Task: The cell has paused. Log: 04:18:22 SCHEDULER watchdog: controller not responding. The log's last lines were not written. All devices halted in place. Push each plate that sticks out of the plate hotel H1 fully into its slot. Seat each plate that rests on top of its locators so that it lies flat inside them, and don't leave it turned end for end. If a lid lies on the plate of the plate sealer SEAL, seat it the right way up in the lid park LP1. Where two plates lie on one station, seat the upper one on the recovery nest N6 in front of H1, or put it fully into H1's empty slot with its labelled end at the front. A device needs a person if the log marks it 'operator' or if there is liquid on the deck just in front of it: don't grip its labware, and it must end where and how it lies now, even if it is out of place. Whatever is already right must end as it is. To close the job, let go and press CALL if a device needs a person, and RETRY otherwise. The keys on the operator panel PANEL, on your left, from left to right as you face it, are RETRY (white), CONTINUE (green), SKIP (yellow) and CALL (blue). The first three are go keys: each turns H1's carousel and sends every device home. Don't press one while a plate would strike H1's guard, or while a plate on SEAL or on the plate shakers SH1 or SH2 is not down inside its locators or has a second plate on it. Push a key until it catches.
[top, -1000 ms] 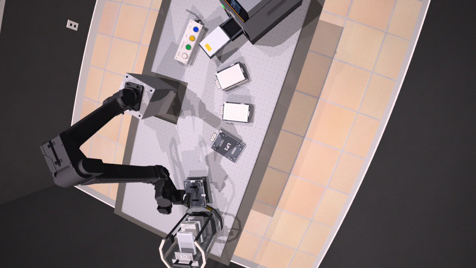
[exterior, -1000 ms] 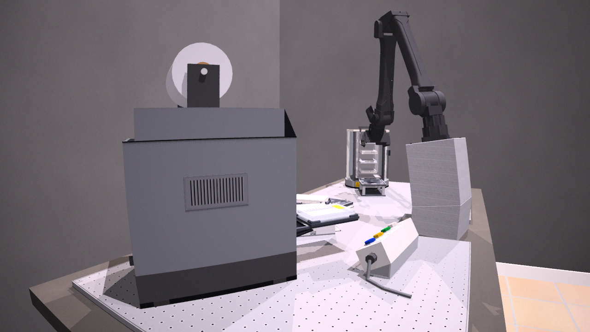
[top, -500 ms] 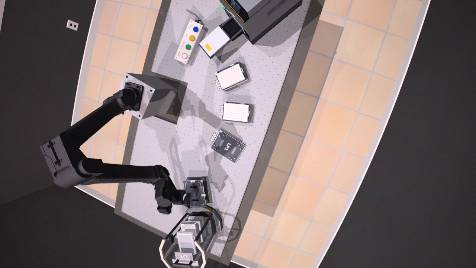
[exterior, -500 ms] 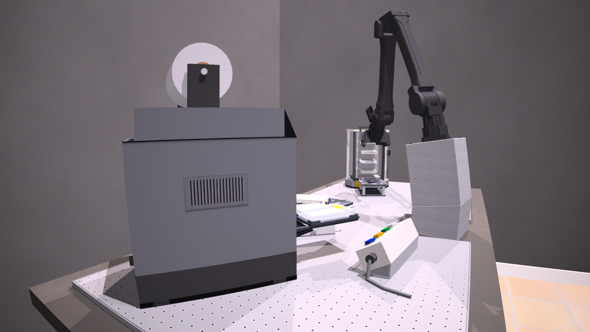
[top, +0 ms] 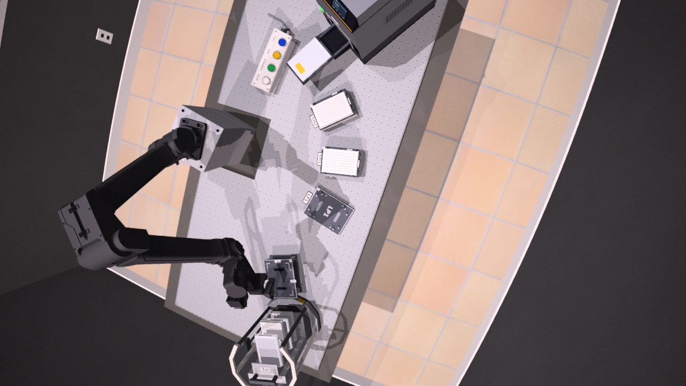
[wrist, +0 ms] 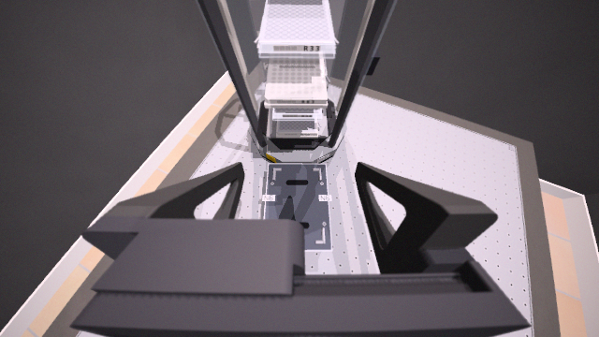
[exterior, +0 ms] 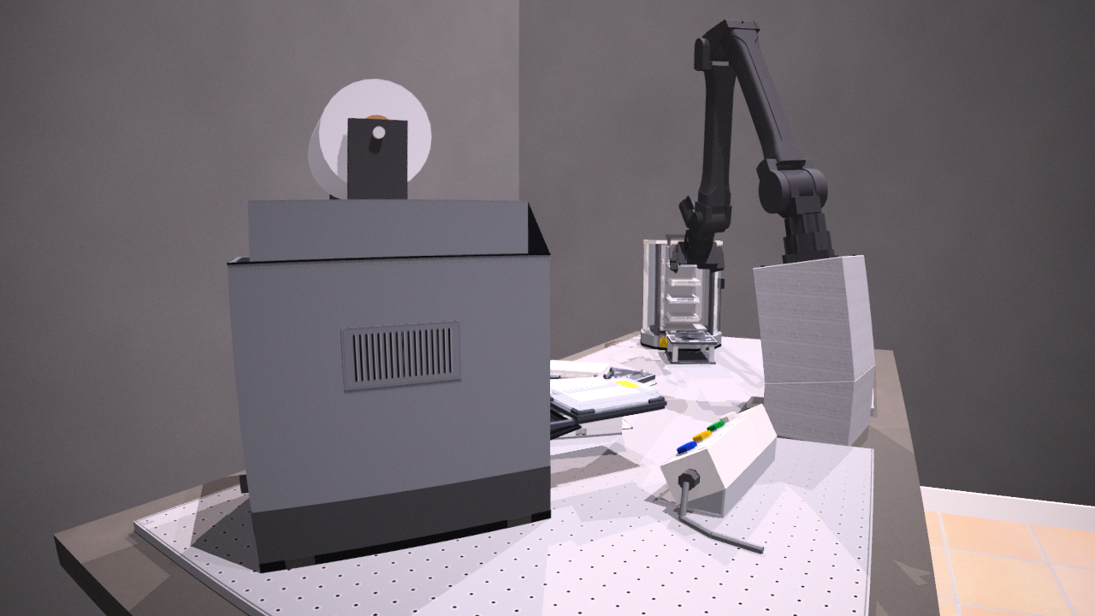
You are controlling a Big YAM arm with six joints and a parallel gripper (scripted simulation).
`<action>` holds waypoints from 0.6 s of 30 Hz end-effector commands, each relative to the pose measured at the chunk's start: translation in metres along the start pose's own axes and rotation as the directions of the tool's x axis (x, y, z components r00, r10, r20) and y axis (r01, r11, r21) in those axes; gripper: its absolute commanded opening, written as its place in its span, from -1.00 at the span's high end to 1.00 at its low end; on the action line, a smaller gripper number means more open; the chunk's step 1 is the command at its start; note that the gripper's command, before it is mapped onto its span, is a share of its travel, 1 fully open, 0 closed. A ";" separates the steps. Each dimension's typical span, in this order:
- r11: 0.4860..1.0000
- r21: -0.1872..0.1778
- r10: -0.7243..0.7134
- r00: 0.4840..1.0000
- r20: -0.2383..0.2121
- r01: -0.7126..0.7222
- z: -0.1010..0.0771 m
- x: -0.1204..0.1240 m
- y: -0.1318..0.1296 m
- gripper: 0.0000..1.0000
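Note:
My gripper (wrist: 299, 168) (exterior: 677, 257) is open and empty. It hangs above the dark recovery nest N6 (wrist: 296, 206) and faces the plate hotel H1, in front of its upper slots. In the wrist view H1 holds a top plate marked R33 (wrist: 297, 29), a second plate (wrist: 296, 85) and a lower one (wrist: 298, 123). The R33 plate's front edge stands nearest to me. The nest N6 (top: 283, 278) holds nothing. A white plate or lid with a yellow patch (top: 311, 58) lies on the tray of the sealer SEAL (top: 379, 19).
The operator panel PANEL (top: 271, 59), with blue, yellow, green and white keys, stands beside SEAL. Two shakers carry white plates: one (top: 333, 109) looks skewed on its base, the other (top: 340, 161) lies square. The lid park LP1 (top: 329, 210) holds nothing. The arm's grey pedestal (top: 225, 141) stands at the table's edge.

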State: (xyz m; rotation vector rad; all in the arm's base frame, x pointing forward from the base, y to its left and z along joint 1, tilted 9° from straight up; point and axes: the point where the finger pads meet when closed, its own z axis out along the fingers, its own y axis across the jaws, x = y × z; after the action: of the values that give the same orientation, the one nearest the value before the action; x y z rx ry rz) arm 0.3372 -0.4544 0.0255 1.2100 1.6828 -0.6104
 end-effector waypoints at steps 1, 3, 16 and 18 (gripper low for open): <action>1.000 -0.011 0.013 0.999 0.049 -0.013 0.002 -0.022 0.006 -1.00; 1.000 -0.011 0.013 0.999 0.049 -0.013 0.002 -0.022 0.006 -1.00; 1.000 -0.004 0.015 0.999 0.052 -0.014 -0.018 -0.056 0.000 -1.00; 1.000 -0.004 0.013 0.999 0.052 -0.012 -0.021 -0.061 0.000 -1.00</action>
State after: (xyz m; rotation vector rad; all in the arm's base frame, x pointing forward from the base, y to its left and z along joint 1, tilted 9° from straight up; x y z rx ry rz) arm 0.3369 -0.4554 0.0689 1.1967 1.6554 -0.6131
